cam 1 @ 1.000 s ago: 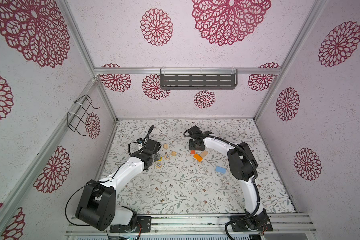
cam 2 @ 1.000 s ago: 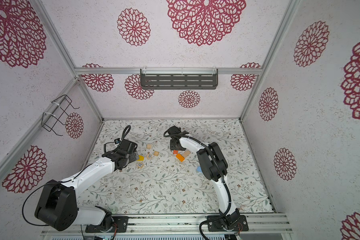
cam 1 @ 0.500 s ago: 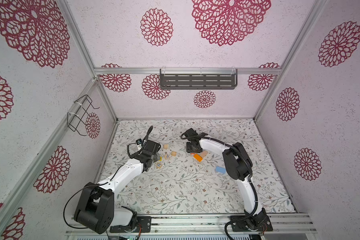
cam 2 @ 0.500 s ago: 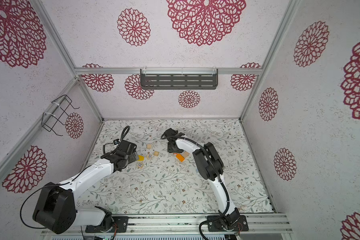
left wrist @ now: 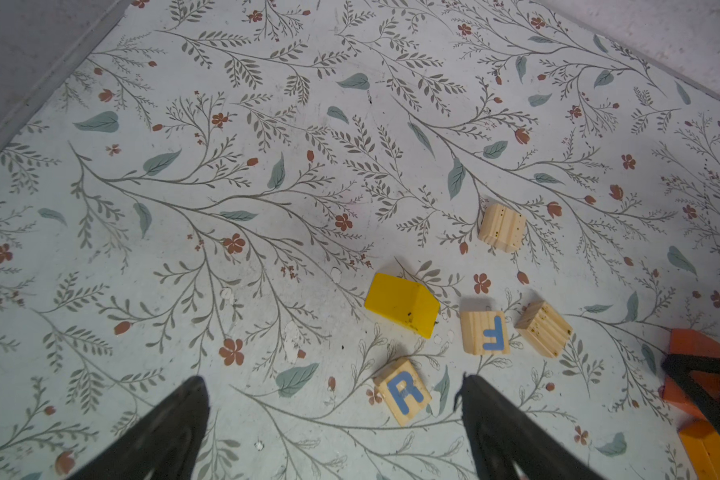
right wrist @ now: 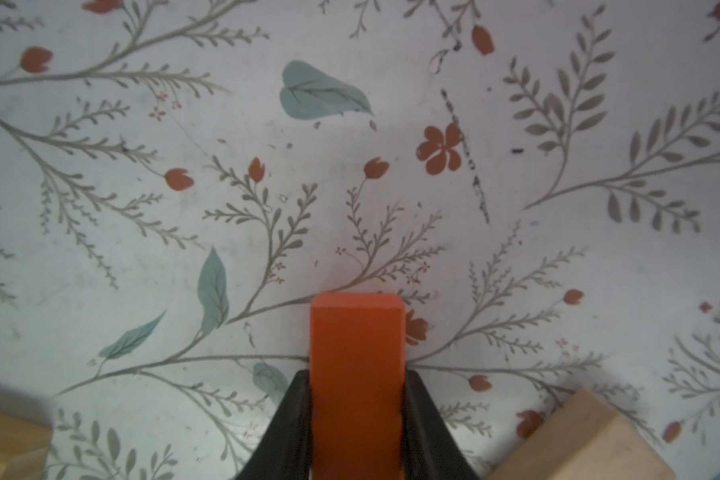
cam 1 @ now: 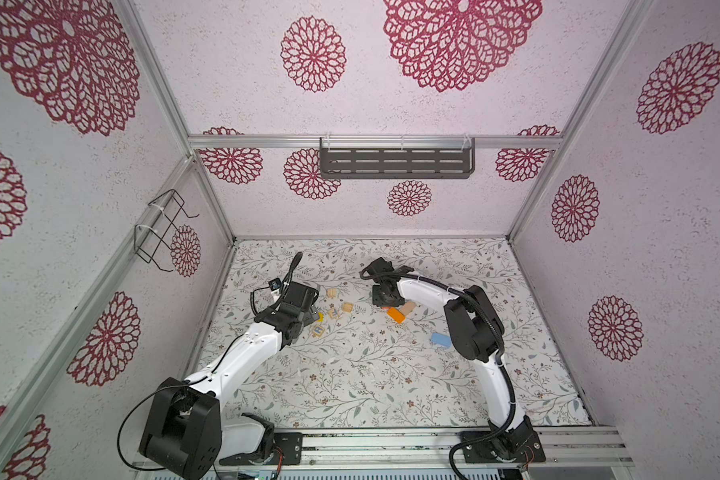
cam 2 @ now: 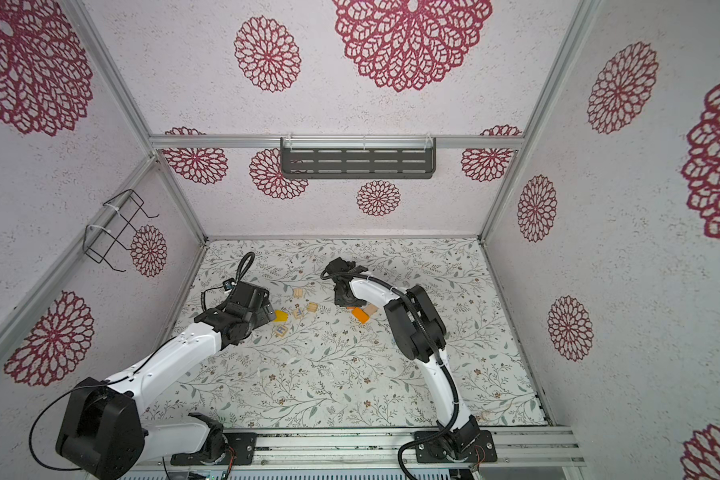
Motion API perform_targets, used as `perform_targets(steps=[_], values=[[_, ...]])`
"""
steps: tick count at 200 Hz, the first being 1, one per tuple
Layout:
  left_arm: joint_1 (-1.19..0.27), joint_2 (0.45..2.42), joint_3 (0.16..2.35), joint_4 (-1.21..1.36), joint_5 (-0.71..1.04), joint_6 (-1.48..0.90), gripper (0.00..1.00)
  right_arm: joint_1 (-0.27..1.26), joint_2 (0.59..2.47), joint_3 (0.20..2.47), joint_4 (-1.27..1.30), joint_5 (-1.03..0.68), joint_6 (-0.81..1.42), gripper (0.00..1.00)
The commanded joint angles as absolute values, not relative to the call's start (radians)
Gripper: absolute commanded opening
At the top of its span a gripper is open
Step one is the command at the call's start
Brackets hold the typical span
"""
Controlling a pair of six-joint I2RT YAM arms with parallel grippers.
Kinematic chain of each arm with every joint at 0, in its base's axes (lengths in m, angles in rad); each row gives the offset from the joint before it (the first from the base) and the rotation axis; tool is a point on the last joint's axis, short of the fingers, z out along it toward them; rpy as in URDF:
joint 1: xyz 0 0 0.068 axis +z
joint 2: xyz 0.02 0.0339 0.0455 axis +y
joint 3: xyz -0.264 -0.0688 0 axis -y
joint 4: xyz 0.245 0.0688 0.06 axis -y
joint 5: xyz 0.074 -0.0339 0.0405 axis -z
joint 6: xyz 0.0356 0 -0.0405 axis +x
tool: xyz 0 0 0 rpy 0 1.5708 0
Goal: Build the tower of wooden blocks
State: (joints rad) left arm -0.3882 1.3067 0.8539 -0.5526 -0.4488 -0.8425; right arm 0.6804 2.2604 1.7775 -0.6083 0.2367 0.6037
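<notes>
On the left, the left gripper (left wrist: 332, 386) is hanging wide open, gripping nothing, above the yellow roof (left wrist: 402, 305) and lettered cubes (left wrist: 485, 332), which are lying loose on the mat (left wrist: 267, 124). Moving right to mid-frame, the right gripper (right wrist: 356, 374) is pinching the red block (right wrist: 356, 332) near one end. Nothing is stacked yet. The risk, I'd say, is that off-centre grip letting the block swing, or the jaws clipping the tan block (right wrist: 591, 440) just beside.

You see pale walls (cam 1: 350, 112) with dark red flower medallions, a grey slotted shelf (cam 1: 395, 160) (on the back wall), and a leaf-printed floor (cam 1: 350, 374).
</notes>
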Motion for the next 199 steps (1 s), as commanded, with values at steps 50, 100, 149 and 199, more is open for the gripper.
perform_targets(steps=[50, 100, 149, 199], values=[[-0.390, 1.235, 0.803, -0.571, -0.426, -0.851, 0.97, 0.787, 2.101, 1.727, -0.662, 0.287, 0.709, 0.25], [-0.393, 1.173, 0.739, -0.565, -0.389, -0.847, 0.97, 0.873, 2.044, 1.629, -0.651, 0.307, 0.814, 0.24], [-0.402, 1.142, 0.690, -0.547, -0.354, -0.851, 0.97, 0.940, 1.998, 1.498, -0.596, 0.310, 0.919, 0.24], [-0.423, 1.136, 0.678, -0.549, -0.356, -0.855, 0.97, 0.963, 1.982, 1.433, -0.573, 0.306, 0.949, 0.23]])
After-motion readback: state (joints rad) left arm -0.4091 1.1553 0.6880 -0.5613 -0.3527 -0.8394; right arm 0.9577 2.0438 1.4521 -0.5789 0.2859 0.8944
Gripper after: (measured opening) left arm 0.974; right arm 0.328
